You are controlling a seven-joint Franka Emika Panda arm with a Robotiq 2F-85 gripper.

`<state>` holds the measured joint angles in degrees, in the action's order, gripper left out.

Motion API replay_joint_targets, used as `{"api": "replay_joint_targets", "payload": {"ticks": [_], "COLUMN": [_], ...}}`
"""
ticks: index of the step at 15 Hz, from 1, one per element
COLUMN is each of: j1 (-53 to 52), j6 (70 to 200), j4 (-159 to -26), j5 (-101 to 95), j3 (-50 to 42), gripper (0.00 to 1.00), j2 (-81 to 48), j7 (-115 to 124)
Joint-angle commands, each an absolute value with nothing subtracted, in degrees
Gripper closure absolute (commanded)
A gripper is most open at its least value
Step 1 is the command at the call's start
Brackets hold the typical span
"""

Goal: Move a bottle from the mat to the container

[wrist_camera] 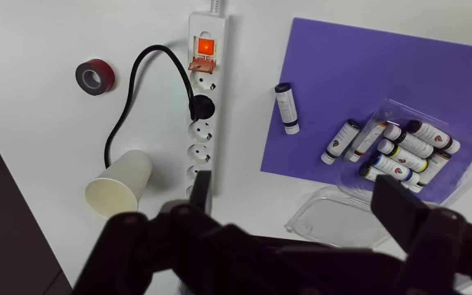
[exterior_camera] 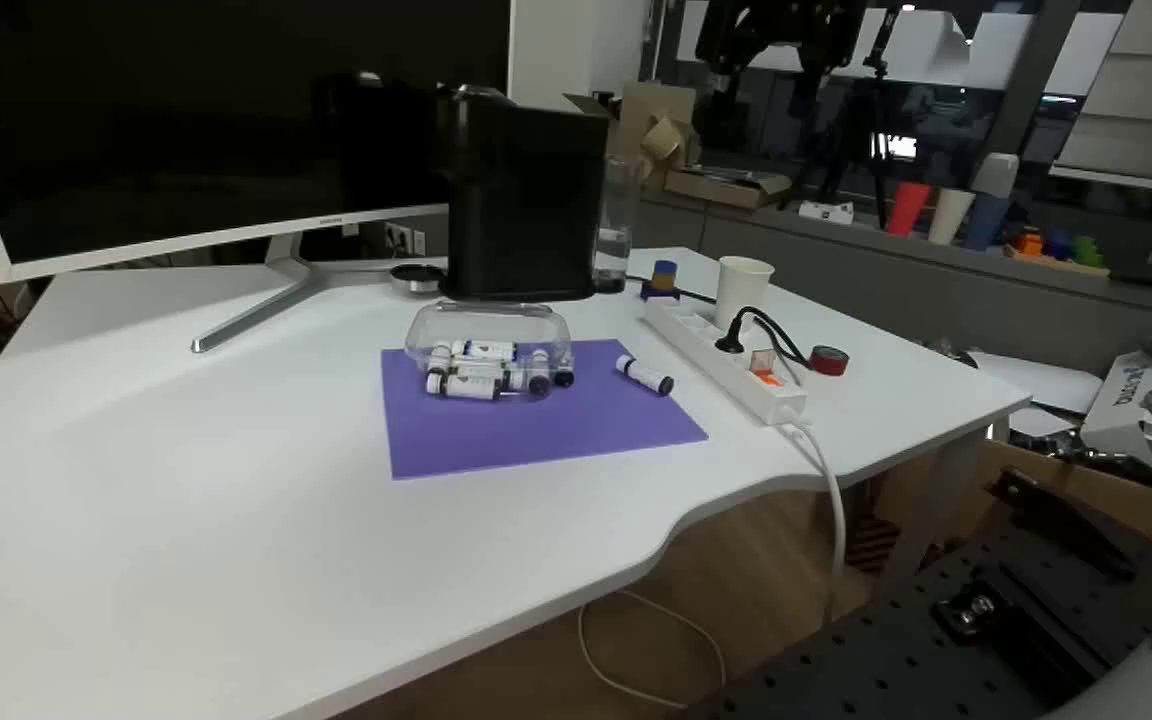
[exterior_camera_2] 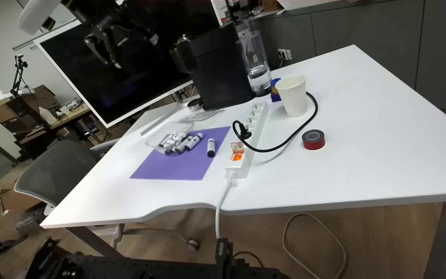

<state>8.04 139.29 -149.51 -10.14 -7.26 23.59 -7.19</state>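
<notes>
A tub [exterior_camera: 488, 322] holds bottles [wrist_camera: 404, 155]; a loose bottle [wrist_camera: 287, 108] lies at the mat's [wrist_camera: 355, 73] edge. The bin [exterior_camera: 531, 205] (inside hidden) stands by the monitor [exterior_camera: 216, 110], near the desk's [exterior_camera: 186, 500] far edge. The gripper's [exterior_camera_2: 136, 52] jaws gape.

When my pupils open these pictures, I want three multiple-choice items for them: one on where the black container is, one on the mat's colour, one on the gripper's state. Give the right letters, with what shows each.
1. Where does the black container stand?
A. On the floor
B. On the table, off the mat
C. On the office chair

2. What colour is the mat?
A. Green
B. Orange
C. Purple

3. What state is the gripper in?
A. Open
B. Shut, holding something
C. Shut, holding nothing

Right letters:
1 B: both exterior views show its base on the white table, beyond the mat.
2 C: all three views show a purple sheet.
3 A: in the wrist view its fingers stand wide apart.
</notes>
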Motion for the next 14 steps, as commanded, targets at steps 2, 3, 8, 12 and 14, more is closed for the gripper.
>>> {"api": "replay_joint_targets", "payload": {"ticks": [2,3,8,12,14], "j1": [8.1,8.1,8.1,8.6,8.6], "j6": [139.1,139.1,139.1,140.7,143.1], "j4": [-149.4,-149.4,-149.4,-149.2,-148.6], "j5": [-10.1,-10.1,-10.1,-11.0,-11.3], "j3": [-7.2,-7.2,-7.2,-6.8,-7.3], "gripper": [0.0,0.0,0.0,0.0,0.0], "j2": [23.6,23.6,23.6,22.3,19.2], "j7": [-7.2,-7.2,-7.2,-6.4,-7.3]}}
